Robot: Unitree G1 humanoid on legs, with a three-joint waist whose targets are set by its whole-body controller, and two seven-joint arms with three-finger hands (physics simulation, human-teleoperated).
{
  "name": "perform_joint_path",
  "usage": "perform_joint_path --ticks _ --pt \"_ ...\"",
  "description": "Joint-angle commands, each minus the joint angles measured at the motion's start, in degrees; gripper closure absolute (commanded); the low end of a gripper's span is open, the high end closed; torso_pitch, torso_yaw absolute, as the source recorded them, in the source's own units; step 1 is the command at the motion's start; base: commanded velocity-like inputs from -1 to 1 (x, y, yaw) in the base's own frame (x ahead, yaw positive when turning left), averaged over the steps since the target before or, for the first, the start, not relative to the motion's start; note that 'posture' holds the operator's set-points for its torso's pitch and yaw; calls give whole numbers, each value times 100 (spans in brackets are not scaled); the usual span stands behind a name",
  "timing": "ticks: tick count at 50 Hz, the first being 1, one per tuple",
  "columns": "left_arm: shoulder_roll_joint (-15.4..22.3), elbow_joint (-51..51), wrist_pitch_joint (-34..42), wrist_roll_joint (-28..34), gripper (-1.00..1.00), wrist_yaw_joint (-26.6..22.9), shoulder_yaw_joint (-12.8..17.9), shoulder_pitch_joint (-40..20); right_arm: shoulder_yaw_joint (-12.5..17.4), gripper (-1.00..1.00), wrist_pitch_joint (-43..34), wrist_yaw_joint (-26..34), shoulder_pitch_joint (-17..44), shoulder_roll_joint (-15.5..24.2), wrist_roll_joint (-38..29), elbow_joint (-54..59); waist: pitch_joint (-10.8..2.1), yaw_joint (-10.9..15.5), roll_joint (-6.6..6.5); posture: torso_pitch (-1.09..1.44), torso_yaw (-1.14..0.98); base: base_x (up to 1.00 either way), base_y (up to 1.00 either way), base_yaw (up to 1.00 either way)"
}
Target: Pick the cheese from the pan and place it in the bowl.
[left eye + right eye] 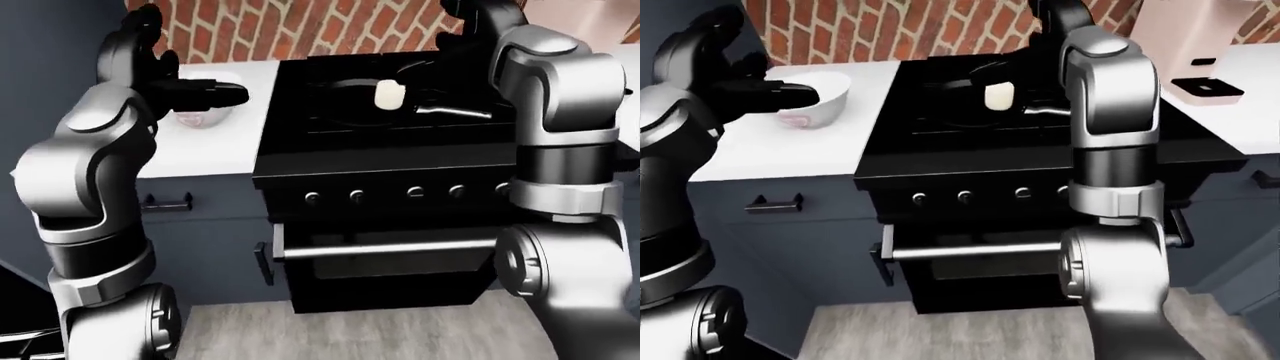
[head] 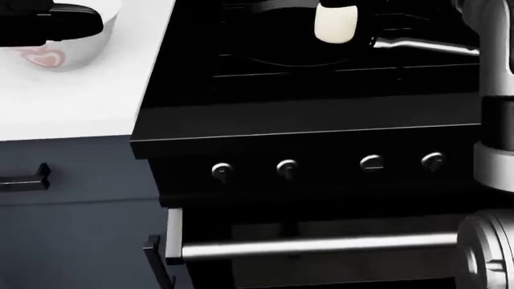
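My right robot hand (image 1: 992, 75) is empty near the pale cheese block (image 2: 335, 23) in the black pan (image 1: 365, 101) on the stove (image 1: 390, 161), its dark fingers not gripping the block. My left robot hand (image 1: 205, 94) hovers over the white bowl (image 1: 820, 101) on the white bench (image 2: 88, 99), fingers extended and apart, gripping nothing.

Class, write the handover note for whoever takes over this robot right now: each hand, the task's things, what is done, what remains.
Right hand: empty, near the cheese, which sits in the pan on the stove.
Left hand: empty, fingers extended over the bowl on the white counter.
Done: right hand brought near the cheese.
Left: grasp the cheese, raise it, carry it to the view's left, over the bowl, and release.
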State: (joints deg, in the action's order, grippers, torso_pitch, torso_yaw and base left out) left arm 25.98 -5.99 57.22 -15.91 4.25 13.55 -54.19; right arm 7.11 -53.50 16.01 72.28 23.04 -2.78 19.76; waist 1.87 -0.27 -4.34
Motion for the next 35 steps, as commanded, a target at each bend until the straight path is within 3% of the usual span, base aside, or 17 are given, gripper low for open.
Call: perform_joint_path --ticks 1,2,6,9,11,13,15,16,17,18,23,25,26,27,28,29,35 --pt "44 -138 -83 4 -100 13 24 -183 36 -100 133 19 216 86 -25 -120 -157 -15 -21 0 0 7 0 0" --pt "41 -124 -103 11 -100 11 18 -177 40 -100 127 28 231 91 -31 -114 -123 -54 -67 0 0 6 0 0" --pt "35 -144 -29 -1 -100 28 13 -269 54 -100 105 47 274 93 -39 -115 -167 -27 129 0 0 6 0 0" --pt "59 -196 71 -29 -100 41 22 -351 38 -100 104 57 330 84 -53 -80 -124 -11 276 0 0 6 0 0" --pt "69 -181 50 -24 -100 36 16 -350 26 -100 128 76 393 92 -67 10 -126 12 438 0 0 6 0 0" --pt "66 -161 19 -16 -100 29 12 -326 30 -100 158 76 337 76 -78 -6 -187 39 756 0 0 6 0 0" --pt "65 -188 44 -20 -100 28 10 -325 29 -100 129 83 348 78 -90 -22 -120 28 661 0 0 6 0 0" --pt "68 -195 60 -24 -100 28 13 -337 25 -100 114 88 355 78 -96 -33 23 52 659 0 0 5 0 0" --pt "68 -167 44 -19 -100 27 10 -351 19 -100 113 94 367 80 -106 -20 -108 38 622 0 0 6 0 0" --pt "68 -159 43 -21 -100 27 15 -363 16 -100 112 101 384 81 -114 -4 -126 49 554 0 0 5 0 0" --pt "74 -165 39 -17 -100 16 9 -352 6 -100 67 135 438 82 -155 -15 -70 35 309 0 0 7 0 0" --pt "72 -152 22 -7 -100 11 -2 -348 13 -100 64 141 428 78 -162 -28 -85 1 118 0 0 6 0 0" --pt "58 -145 9 -2 -100 13 -8 -336 29 -100 89 133 390 66 -160 -34 -124 -25 -51 0 0 6 0 0" --pt "43 -171 19 -3 -100 18 -8 -321 40 -100 99 127 349 52 -152 -50 -180 -81 -86 0 0 5 0 0" --pt "39 -188 26 -4 -100 19 -8 -312 38 -100 98 129 341 55 -152 -59 -128 -15 23 0 0 5 0 0" --pt "30 -221 44 -10 -100 25 1 -297 48 -100 49 144 370 69 -140 -66 -114 -47 -44 0 0 6 0 0" --pt "48 -268 79 -27 -100 25 23 -290 23 -100 28 146 337 33 -123 -120 -112 -14 232 0 0 6 0 0"
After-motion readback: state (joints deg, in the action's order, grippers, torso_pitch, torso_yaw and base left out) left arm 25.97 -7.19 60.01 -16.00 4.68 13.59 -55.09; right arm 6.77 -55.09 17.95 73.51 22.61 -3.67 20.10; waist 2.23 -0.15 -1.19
